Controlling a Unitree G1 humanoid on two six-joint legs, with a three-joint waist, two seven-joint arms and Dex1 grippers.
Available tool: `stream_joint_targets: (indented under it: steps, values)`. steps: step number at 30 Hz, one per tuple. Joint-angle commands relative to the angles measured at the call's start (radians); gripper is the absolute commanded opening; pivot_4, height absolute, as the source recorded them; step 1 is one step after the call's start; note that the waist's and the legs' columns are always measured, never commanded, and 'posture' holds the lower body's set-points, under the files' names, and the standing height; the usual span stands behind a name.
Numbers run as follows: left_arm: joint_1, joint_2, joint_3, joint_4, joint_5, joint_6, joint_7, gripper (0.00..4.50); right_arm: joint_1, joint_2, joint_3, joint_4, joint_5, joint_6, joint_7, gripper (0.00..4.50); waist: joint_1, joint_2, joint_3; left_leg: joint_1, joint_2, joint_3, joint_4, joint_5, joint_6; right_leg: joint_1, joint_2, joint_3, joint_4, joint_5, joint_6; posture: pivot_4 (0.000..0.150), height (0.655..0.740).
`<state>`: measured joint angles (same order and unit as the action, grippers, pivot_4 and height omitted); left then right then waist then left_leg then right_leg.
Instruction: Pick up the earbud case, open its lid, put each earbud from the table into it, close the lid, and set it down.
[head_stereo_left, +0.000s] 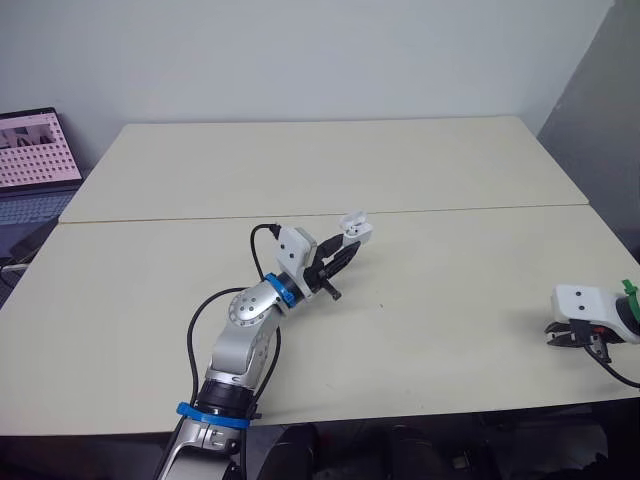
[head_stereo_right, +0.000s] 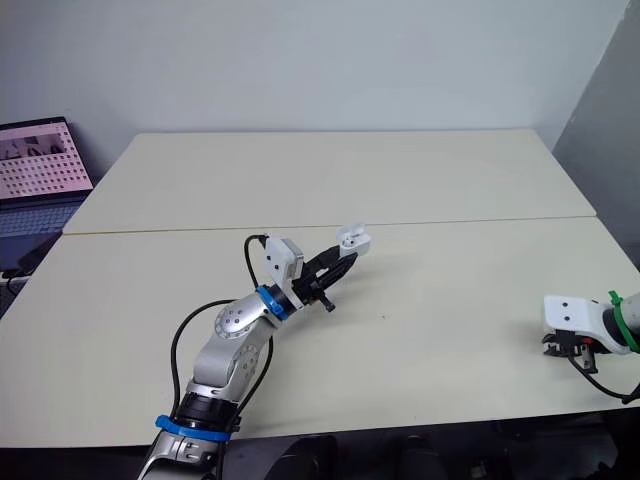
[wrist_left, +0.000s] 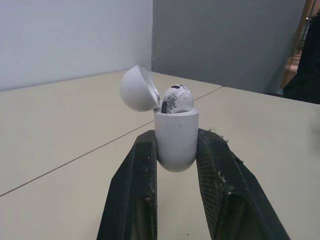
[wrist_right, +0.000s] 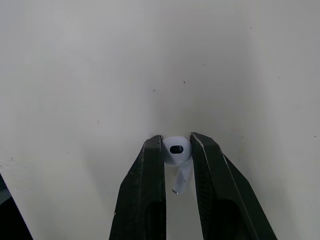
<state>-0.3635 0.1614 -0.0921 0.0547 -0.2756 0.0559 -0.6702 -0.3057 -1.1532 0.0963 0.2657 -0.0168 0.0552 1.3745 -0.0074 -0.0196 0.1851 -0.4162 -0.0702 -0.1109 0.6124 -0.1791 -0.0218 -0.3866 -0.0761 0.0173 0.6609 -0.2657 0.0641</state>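
Pale table (head_stereo_left: 450, 180) under you: your left gripper (head_stereo_left: 348, 252) clamps the earbud case (wrist_left: 175, 140), lid (wrist_left: 135, 89) open, one earbud (wrist_left: 177, 98) seated inside; your right gripper (wrist_right: 176, 141) pinches the other earbud (wrist_right: 176, 151).

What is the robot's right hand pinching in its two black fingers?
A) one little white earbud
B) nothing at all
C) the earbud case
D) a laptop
A: the right wrist view shows a white earbud clamped in the right gripper, while the earbud case, its lid open, is held by the left gripper.
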Motion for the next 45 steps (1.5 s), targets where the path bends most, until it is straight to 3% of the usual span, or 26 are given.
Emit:
stream_joint_targets:
  steps: [1,4,8,14,27,45]
  values:
    - [0.002,-0.008,0.005,-0.046,-0.05,0.006,-0.026,0.73,-0.091,0.1,-0.063,-0.147,0.137,0.173,-0.044,0.38,-0.004,0.0,0.0,0.0,0.001,0.0,0.0,0.0,0.0,0.0,0.001,0.0,0.0,0.0,0.0,0.15,0.74]
    - [0.001,-0.024,0.014,-0.06,-0.135,0.072,-0.068,0.73,-0.219,0.339,-0.143,-0.29,0.302,0.436,-0.26,0.38,-0.004,0.0,0.0,-0.001,0.002,-0.001,0.0,0.0,0.0,-0.001,0.002,0.0,0.0,0.0,0.0,0.15,0.74]
    - [-0.026,-0.008,0.024,-0.044,-0.195,0.123,-0.127,0.73,-0.277,0.644,-0.246,-0.455,0.472,0.618,-0.547,0.38,0.005,-0.001,0.0,-0.001,0.002,-0.004,-0.001,0.0,-0.001,-0.001,0.003,-0.001,0.001,0.0,-0.001,0.15,0.74]
    - [-0.087,0.02,0.035,-0.002,-0.212,0.134,-0.187,0.73,-0.285,0.845,-0.283,-0.558,0.592,0.725,-0.76,0.38,0.018,0.0,0.0,-0.005,-0.004,-0.01,0.0,0.0,-0.001,-0.002,0.0,-0.003,0.001,0.001,-0.001,0.15,0.74]
    - [-0.114,0.012,0.039,0.017,-0.2,0.117,-0.201,0.73,-0.264,0.859,-0.247,-0.612,0.663,0.749,-0.834,0.38,-0.002,0.0,0.0,-0.002,-0.003,-0.01,-0.002,0.0,0.0,-0.002,0.002,-0.003,0.002,0.0,-0.001,0.15,0.74]
    - [-0.124,0.009,0.039,0.004,-0.211,0.125,-0.212,0.73,-0.207,0.776,-0.13,-0.594,0.548,0.591,-0.782,0.38,-0.004,0.0,0.0,-0.003,-0.003,-0.01,-0.002,0.0,0.0,-0.002,0.002,-0.003,0.002,0.0,-0.001,0.15,0.74]
